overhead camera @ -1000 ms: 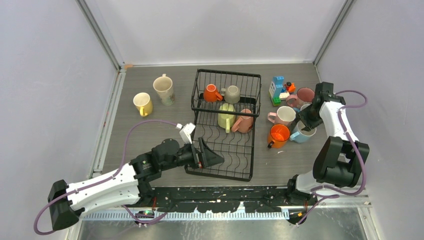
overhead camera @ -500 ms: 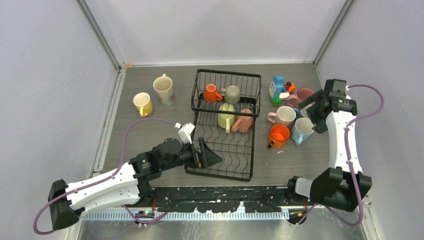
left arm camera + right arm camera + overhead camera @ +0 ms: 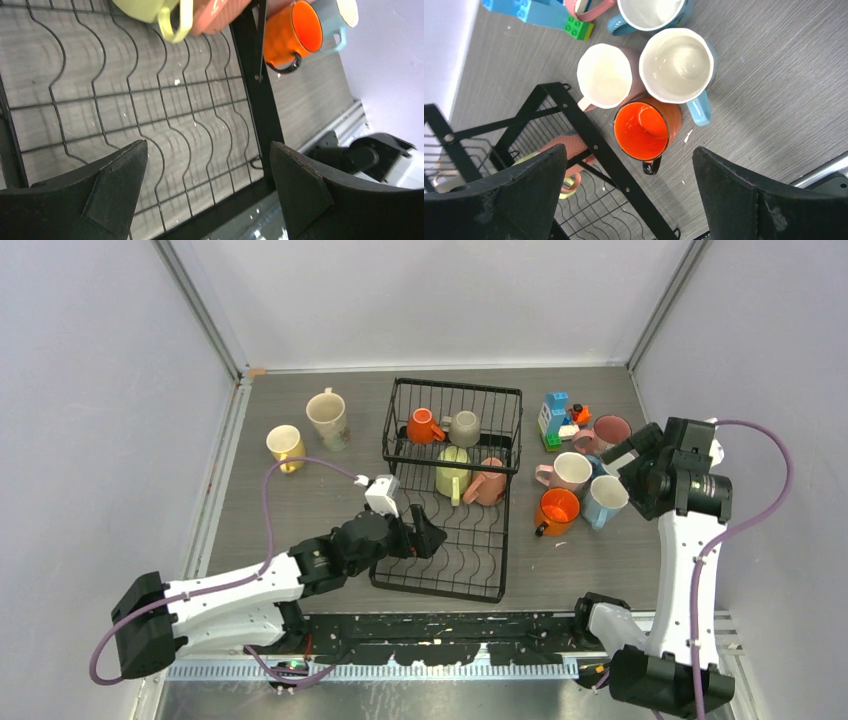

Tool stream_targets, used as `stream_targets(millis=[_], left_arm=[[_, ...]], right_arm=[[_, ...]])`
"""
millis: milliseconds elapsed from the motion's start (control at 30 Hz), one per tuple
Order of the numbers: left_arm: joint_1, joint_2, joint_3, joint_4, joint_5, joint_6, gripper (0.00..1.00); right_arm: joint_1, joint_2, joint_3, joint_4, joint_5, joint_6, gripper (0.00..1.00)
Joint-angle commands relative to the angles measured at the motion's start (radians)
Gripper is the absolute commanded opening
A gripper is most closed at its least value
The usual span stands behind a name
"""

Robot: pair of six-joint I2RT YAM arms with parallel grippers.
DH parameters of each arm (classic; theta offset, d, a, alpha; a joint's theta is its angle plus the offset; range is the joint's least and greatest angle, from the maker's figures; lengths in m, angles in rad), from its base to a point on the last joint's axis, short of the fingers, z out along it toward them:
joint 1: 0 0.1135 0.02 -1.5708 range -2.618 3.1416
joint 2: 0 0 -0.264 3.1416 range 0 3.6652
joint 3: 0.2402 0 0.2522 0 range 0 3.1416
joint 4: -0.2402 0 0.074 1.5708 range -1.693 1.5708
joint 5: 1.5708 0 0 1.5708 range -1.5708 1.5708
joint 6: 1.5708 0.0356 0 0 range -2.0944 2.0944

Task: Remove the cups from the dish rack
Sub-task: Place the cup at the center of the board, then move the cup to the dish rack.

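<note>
Top view: just let go of the light blue mug (image 3: pixel 603 498) with the right end effector (image 3: pixel 638 462). Was down at that mug a second ago, now pulled up well above it, spread wide, empty. Left the mug upright on the surface (image 3: pixel 300 520), right of the dish rack (image 3: pixel 505 540), close against the unloaded orange mug (image 3: pixel 556 510). So one more cup out. Meanwhile pushed the left end effector (image 3: pixel 425 537) further in over the rack's flat tray, toward the pale green mug (image 3: pixel 452 472) and the pink mug (image 3: pixel 488 483). Four left to unload: those two, plus the basket orange mug (image 3: pixel 424 426) and the grey mug (image 3: pixel 464 427) at the far end.

Left wrist view: left end effector (image 3: pixel 210 190) wide open, nothing between the fingers, above bare tray wire of the dish rack (image 3: pixel 165 115). Pale green mug (image 3: pixel 150 7) and pink mug (image 3: pixel 220 15) just ahead at the top edge. Probably next pick.

Right wrist view: right end effector (image 3: pixel 628 175) wide, holding nothing, touching nothing. Directly below: light blue mug (image 3: pixel 676 65) rim up, touching the unloaded orange mug (image 3: pixel 644 130) and a pale pink mug (image 3: pixel 606 77), all outside the dish rack (image 3: pixel 589 135).
</note>
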Motion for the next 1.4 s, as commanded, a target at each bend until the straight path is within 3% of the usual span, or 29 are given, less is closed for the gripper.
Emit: stream_targets(millis=[0, 133, 333, 633, 1067, 1367], left_arm=[[-0.042, 0.067, 0.002, 0.208, -0.225, 0.132, 0.93], [-0.080, 0.182, -0.003, 0.343, -0.357, 0.203, 0.91], [-0.084, 0.368, 0.001, 0.569, -0.426, 0.276, 0.89], [-0.064, 0.568, 0.099, 0.603, -0.485, 0.263, 0.87], [-0.025, 0.696, 0.196, 0.580, -0.453, 0.282, 0.58], [0.001, 0.728, 0.241, 0.537, -0.420, 0.311, 0.51]], right_arm=[[0.005, -0.076, -0.001, -0.014, -0.052, -0.022, 1.00], [0.006, -0.130, -0.027, -0.015, -0.061, -0.022, 1.00], [0.006, -0.190, -0.063, -0.017, -0.093, -0.012, 1.00], [0.005, -0.247, -0.089, -0.034, -0.110, -0.021, 1.00], [0.005, -0.269, -0.104, -0.041, -0.126, -0.032, 1.00], [0.006, -0.268, -0.109, -0.032, -0.134, -0.028, 1.00]])
